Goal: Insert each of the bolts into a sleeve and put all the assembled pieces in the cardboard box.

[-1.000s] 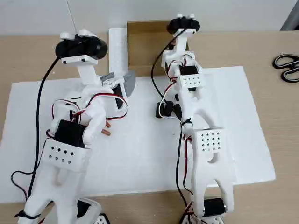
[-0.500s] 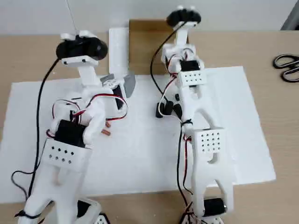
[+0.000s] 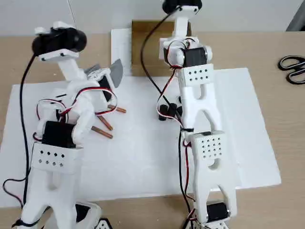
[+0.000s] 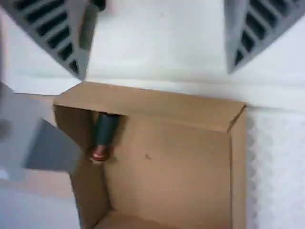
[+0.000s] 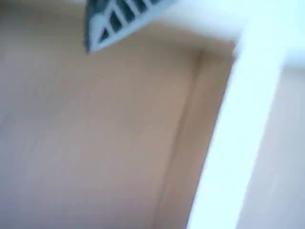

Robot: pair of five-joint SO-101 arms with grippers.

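Spanning most of the table (image 3: pixel 267 47), a white foam sheet (image 3: pixel 143 157) lies under both arms. Cardboard box (image 3: pixel 145 47) sits mid far edge of table. Left hand (image 4: pixel 155 71) hangs nr box's near rim, spread wide, nothing in it. Right hand (image 5: pixel 119 21) is over box interior; open or clenched, can't tell. Scissors (image 3: pixel 291 67) lie nr table's right edge. Four black sleeves (image 3: pixel 169 110) lie mid-sheet; three bolts (image 3: pixel 106 122) lie left of them. One sleeve w/ bolt (image 4: pixel 102 138) lies in a box corner.

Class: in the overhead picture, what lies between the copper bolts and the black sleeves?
Only bare white foam sheet, as the high view shows; the bolts and sleeves lie apart.
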